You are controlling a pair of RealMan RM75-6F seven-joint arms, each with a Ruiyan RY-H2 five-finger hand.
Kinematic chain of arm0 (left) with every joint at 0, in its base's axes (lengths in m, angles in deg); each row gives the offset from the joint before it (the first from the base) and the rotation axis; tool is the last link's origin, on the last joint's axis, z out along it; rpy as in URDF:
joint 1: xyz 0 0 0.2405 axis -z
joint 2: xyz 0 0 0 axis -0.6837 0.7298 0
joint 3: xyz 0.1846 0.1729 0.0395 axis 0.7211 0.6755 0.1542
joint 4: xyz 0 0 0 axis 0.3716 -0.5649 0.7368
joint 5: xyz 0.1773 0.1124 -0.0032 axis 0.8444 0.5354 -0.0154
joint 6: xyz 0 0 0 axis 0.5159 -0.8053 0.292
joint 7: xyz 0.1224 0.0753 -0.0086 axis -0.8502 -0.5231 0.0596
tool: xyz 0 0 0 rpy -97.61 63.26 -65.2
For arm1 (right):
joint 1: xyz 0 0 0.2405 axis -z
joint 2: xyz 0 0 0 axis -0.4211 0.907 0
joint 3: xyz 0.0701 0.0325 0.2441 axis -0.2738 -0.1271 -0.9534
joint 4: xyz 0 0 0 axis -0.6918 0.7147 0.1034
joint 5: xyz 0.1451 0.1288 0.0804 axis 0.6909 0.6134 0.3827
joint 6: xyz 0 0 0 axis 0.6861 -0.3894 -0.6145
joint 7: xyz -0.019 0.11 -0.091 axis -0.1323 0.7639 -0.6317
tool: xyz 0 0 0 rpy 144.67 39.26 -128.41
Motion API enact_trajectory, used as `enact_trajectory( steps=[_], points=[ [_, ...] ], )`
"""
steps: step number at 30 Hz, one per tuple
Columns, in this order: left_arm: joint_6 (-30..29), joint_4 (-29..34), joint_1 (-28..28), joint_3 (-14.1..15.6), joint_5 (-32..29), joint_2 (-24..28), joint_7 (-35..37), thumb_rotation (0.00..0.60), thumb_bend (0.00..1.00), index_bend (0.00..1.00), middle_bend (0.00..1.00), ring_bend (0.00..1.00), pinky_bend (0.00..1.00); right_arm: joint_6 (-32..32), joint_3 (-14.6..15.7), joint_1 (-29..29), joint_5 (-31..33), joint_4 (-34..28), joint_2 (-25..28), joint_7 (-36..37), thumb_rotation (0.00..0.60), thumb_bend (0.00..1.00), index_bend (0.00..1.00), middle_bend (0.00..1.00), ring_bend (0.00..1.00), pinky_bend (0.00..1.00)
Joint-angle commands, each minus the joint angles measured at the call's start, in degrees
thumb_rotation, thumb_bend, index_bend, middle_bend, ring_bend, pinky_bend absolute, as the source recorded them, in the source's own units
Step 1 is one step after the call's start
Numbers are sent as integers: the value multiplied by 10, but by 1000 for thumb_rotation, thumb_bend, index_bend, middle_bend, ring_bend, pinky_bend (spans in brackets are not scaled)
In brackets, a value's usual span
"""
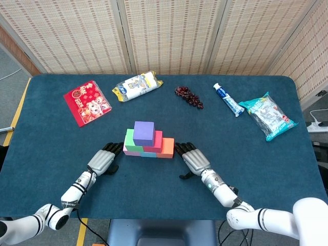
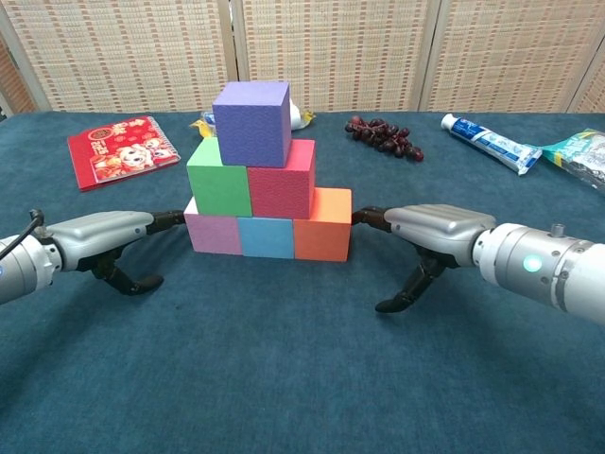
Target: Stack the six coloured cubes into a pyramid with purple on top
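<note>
left hand [image 2: 99,231] open, right hand [image 2: 430,230] open, palms down

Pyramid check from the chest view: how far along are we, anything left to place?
All six cubes are stacked: pink cube, blue cube and orange cube at the base, green cube and red cube above, purple cube on top. Neither hand holds a cube; the left hand and right hand flank the base, fingertips at its ends. Nothing is left to place; at most squaring and withdrawing.
</note>
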Motion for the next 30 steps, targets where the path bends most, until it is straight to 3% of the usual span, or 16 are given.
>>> enact_trajectory(
  steps=[1, 9, 16, 22, 30],
  points=[
    [0, 1, 1, 0, 0, 0, -1, 600, 321, 0, 0, 0, 0, 0, 0, -1, 0, 0, -2, -2, 556, 271, 0, 0, 0, 0],
    [-5, 6, -4, -2, -5, 6, -1, 600, 319, 0, 0, 0, 0, -11, 4, 6, -1, -12, 11, -5, 556, 270, 0, 0, 0, 0],
    [-20, 27, -15, -4, -11, 24, -4, 600, 319, 0, 0, 0, 0, -30, 14, 24, -5, -54, 56, -5, 555, 271, 0, 0, 0, 0],
    [-41, 59, -30, -3, -16, 50, -18, 600, 319, 0, 0, 0, 0, -57, 24, 51, -18, -104, 121, 9, 555, 271, 0, 0, 0, 0],
    [-147, 146, -101, -3, -27, 143, -47, 600, 319, 0, 0, 0, 0, -154, 47, 128, -100, -164, 261, 96, 592, 280, 0, 0, 0, 0]
  ],
)
